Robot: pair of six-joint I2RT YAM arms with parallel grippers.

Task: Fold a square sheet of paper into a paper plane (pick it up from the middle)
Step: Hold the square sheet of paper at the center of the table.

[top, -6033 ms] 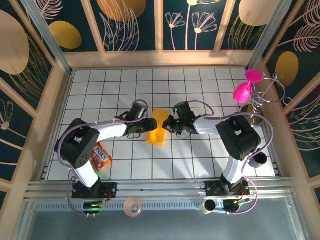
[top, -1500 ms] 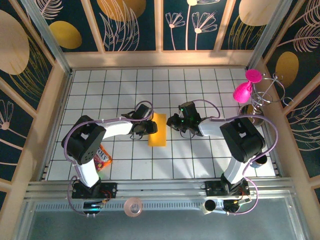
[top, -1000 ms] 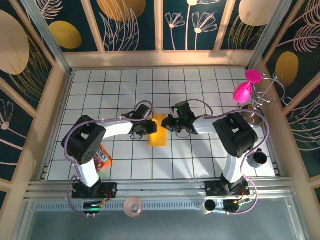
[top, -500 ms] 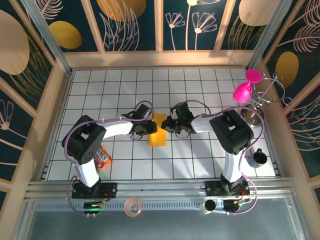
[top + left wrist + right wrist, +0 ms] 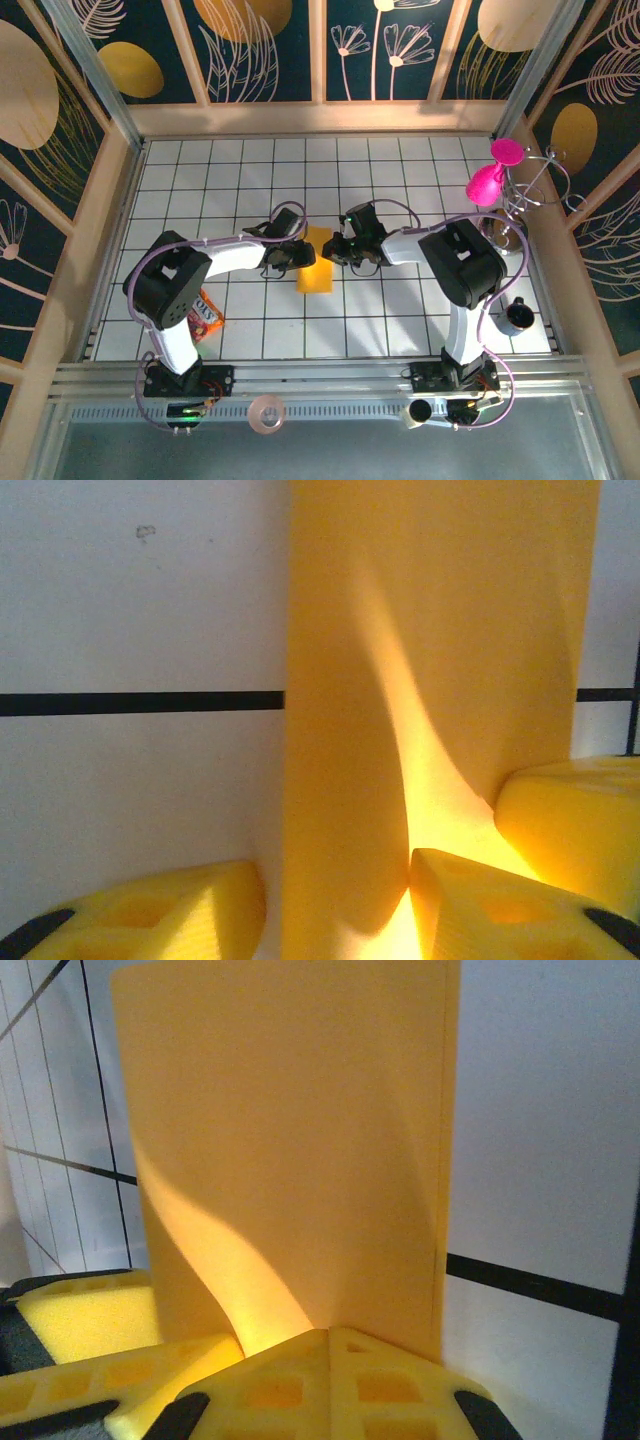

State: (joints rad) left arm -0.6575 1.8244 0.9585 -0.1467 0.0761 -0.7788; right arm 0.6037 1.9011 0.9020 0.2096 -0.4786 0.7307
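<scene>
Left end effector [image 5: 297, 253] half open, your fingers [image 5: 480, 905] astride folded yellow paper [image 5: 318, 268] lying mid surface [image 5: 400, 170]. Right end effector [image 5: 338, 250] closed tight, tips at paper's right edge; pinch unclear from here.

The tabletop [image 5: 400, 170] is white, ruled by dark lines into square tiles. An orange-yellow sheet of paper [image 5: 318, 270], folded into a long rectangle, lies on it between the left claw [image 5: 297, 254] and the right claw [image 5: 338, 250]. Its far part is level with their tips and the rest runs toward the near edge. Close to the tips its surface curves instead of lying flat. A multicoloured snack packet [image 5: 203, 312] lies well off to the near left of the left claw. A dark cup [image 5: 518, 316] stands well to the near right of the right claw. A wire stand carrying a pink figure [image 5: 487, 183] sits far to that claw's right, at the tabletop's edge.
</scene>
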